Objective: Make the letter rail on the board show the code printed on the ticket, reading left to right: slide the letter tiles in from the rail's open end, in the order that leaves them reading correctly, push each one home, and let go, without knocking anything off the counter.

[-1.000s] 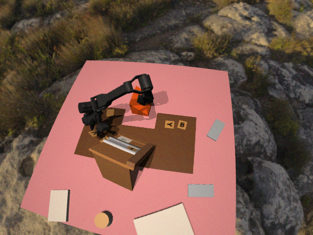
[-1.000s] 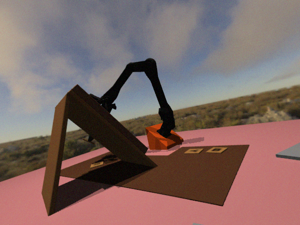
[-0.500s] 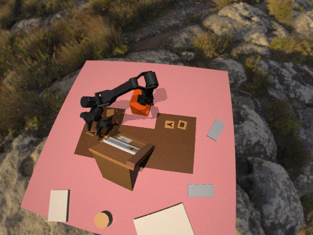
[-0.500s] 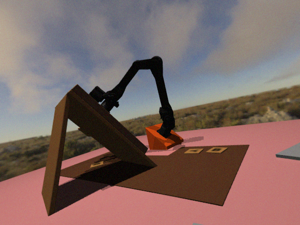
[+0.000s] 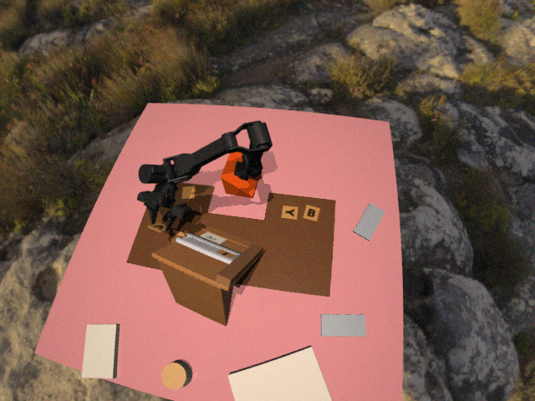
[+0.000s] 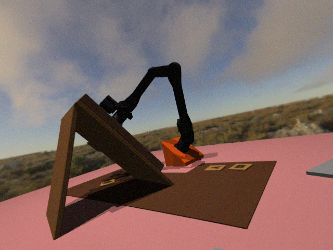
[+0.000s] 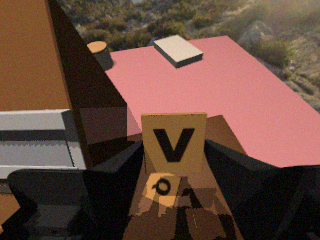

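Observation:
My gripper (image 5: 162, 225) (image 7: 173, 144) is shut on the V tile (image 7: 150, 159), held upright, off the left end of the rail (image 5: 202, 247) (image 7: 30, 122). Its fingertips are behind the board in the exterior view. One tile (image 5: 225, 253) sits near the rail's right end, its letter unreadable. The ticket (image 5: 214, 237) lies behind the rail, its print too small to read. The Q tile (image 7: 162, 187) lies on the mat below. The Y tile (image 5: 289, 211) (image 6: 215, 167) and B tile (image 5: 311, 212) (image 6: 241, 166) lie on the mat's right part. Another tile (image 5: 187, 192) lies behind the gripper.
The sloping board (image 5: 190, 263) (image 6: 120, 145) stands on the brown mat (image 5: 298, 263) (image 6: 209, 199). An orange block (image 5: 237, 187) (image 6: 171, 157) is at the arm's base. Grey slabs (image 5: 369, 221) (image 5: 343, 325) lie right; a cream block (image 5: 99, 350) (image 7: 177, 49), round piece (image 5: 173, 375) (image 7: 97, 47) and white slab (image 5: 281, 375) lie in front.

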Motion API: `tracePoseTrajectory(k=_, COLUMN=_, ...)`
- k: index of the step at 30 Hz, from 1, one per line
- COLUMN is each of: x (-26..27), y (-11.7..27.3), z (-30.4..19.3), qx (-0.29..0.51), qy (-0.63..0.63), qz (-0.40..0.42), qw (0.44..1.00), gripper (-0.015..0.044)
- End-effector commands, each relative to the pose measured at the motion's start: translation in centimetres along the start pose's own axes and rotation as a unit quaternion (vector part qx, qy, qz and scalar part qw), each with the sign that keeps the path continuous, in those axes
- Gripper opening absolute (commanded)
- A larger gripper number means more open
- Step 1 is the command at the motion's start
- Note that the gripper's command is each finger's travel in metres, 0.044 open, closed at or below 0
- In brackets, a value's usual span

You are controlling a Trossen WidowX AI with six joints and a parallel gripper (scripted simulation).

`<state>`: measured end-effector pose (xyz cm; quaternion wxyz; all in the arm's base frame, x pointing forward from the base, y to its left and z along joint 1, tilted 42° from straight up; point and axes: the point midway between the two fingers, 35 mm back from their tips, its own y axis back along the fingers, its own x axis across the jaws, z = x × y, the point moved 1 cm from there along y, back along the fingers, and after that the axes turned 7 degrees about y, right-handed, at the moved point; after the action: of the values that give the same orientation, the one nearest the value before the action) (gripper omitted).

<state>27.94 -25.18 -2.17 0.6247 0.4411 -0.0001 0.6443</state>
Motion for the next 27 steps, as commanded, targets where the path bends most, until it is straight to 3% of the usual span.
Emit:
tracePoseTrajectory(k=1, x=0.3, y=0.0, z=0.1, qx=-0.001, qy=-0.001, qz=0.002, qw=1.0, gripper=0.0)
tracePoseTrajectory(k=27, x=1.6, y=0.0, z=0.2, qx=-0.001, qy=-0.001, qz=0.002, qw=1.0, gripper=0.0)
